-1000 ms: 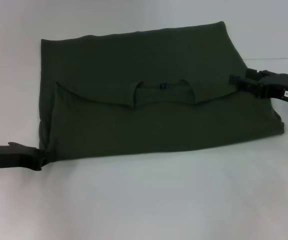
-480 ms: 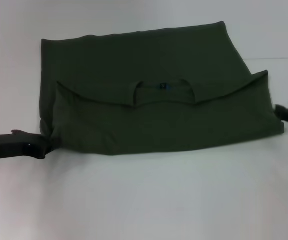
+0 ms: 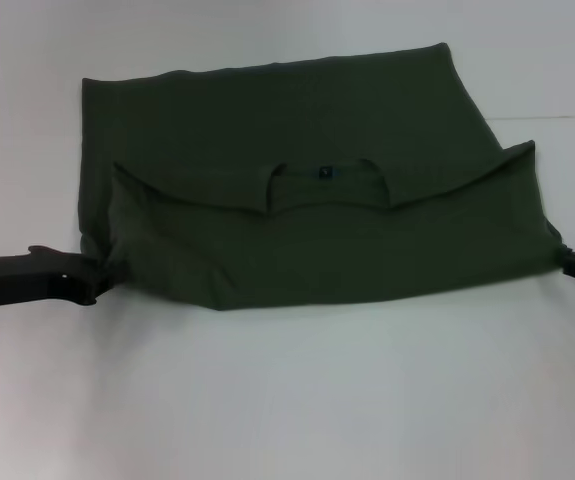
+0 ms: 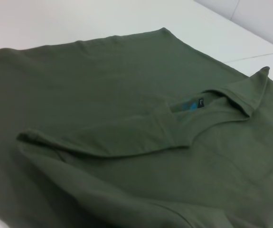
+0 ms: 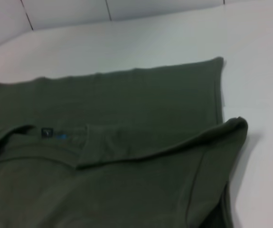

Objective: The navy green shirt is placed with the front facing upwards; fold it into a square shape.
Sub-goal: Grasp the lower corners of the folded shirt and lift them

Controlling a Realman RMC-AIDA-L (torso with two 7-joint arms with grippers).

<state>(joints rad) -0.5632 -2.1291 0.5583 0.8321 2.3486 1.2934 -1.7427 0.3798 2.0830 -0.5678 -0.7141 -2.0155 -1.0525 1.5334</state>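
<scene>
The navy green shirt (image 3: 307,230) lies flat on the white table (image 3: 297,400). Its near half is folded back over the far half, and the collar with the small blue label (image 3: 324,172) shows in the middle. My left gripper (image 3: 95,281) sits at the shirt's near left corner, shut on the cloth there. At the near right corner my right gripper (image 3: 570,262) rests against the edge of the fabric. The left wrist view shows the shirt (image 4: 127,118) and its label (image 4: 193,104). In the right wrist view the shirt (image 5: 127,156) has a raised sleeve tip (image 5: 238,124).
A seam in the table (image 3: 557,117) runs out to the right behind the shirt. The right wrist view shows a tiled wall (image 5: 65,12) beyond the table's far edge.
My right gripper let go of the right shoulder fold and dropped to the near right corner. The left gripper moved up and inward, tucking the near left corner under.
</scene>
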